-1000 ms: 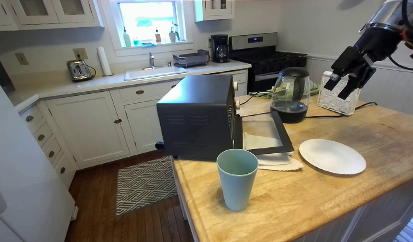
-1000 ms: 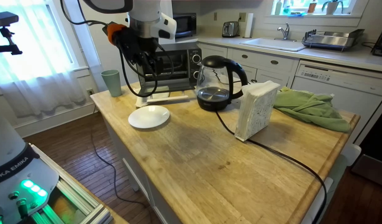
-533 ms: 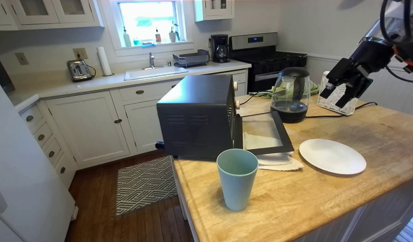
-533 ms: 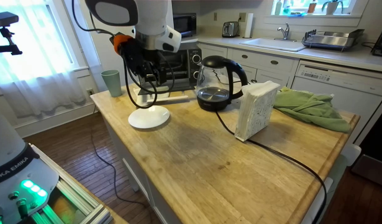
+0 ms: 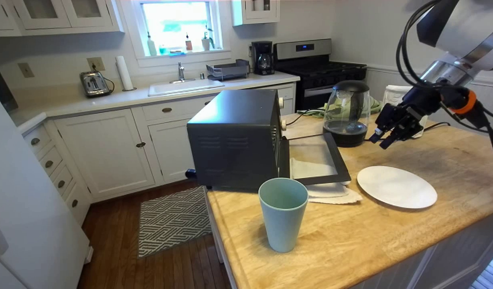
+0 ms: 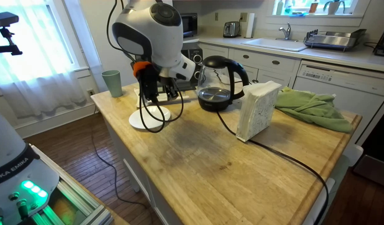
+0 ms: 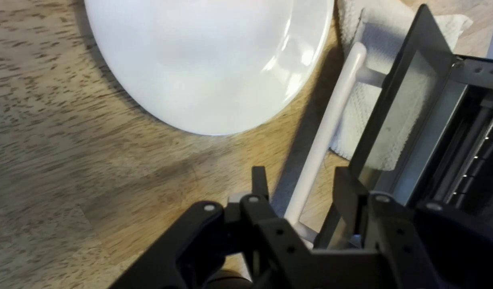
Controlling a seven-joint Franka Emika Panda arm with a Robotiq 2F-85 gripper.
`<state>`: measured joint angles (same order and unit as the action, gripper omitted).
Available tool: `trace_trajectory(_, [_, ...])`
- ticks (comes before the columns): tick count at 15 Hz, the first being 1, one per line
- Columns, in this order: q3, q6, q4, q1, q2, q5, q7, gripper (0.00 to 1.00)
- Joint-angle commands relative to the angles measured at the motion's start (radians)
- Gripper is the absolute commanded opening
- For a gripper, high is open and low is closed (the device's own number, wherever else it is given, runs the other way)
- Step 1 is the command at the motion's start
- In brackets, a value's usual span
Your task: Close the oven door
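The black countertop oven (image 5: 234,152) stands at the end of the wooden island. Its oven door (image 5: 337,156) is folded down, sticking out nearly flat from the oven's front. Up close in the wrist view, the door (image 7: 425,40) shows its dark frame and glass, with a pale bar handle (image 7: 328,124) along its outer edge. My gripper (image 7: 302,172) is open, partly narrowed, with nothing held. In that view the handle's lower end passes between the fingers, further down than they are. An exterior view has the gripper (image 5: 380,140) apart from the door; in another, the arm hides most of the oven.
A white plate (image 5: 396,187) lies just outside the handle. Beside the door stands a glass kettle (image 6: 215,93), then a white napkin holder (image 6: 257,112) with a black cord running past. Folded cloth (image 5: 330,192) lies under the door. A green cup (image 5: 283,216) stands near the corner.
My gripper has come down toward the tabletop, drawing nearer to the oven in an exterior view, and its fingers have moved closer together. The oven door has not moved.
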<state>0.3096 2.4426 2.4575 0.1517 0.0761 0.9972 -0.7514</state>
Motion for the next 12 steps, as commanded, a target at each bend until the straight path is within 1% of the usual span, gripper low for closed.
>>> trace_trajectory(1, [-0.055, -0.002, -0.094, 0.052, 0.144, 0.124, -0.080, 0.18])
trace_trajectory(3, [-0.077, -0.010, -0.132, 0.071, 0.201, 0.174, -0.082, 0.04])
trace_trajectory(4, [-0.089, -0.010, -0.149, 0.080, 0.225, 0.205, -0.086, 0.00])
trace_trajectory(8, [-0.132, -0.006, -0.213, 0.091, 0.305, 0.321, -0.100, 0.00])
trace_trajectory(12, [-0.155, -0.017, -0.251, 0.088, 0.356, 0.417, -0.111, 0.00])
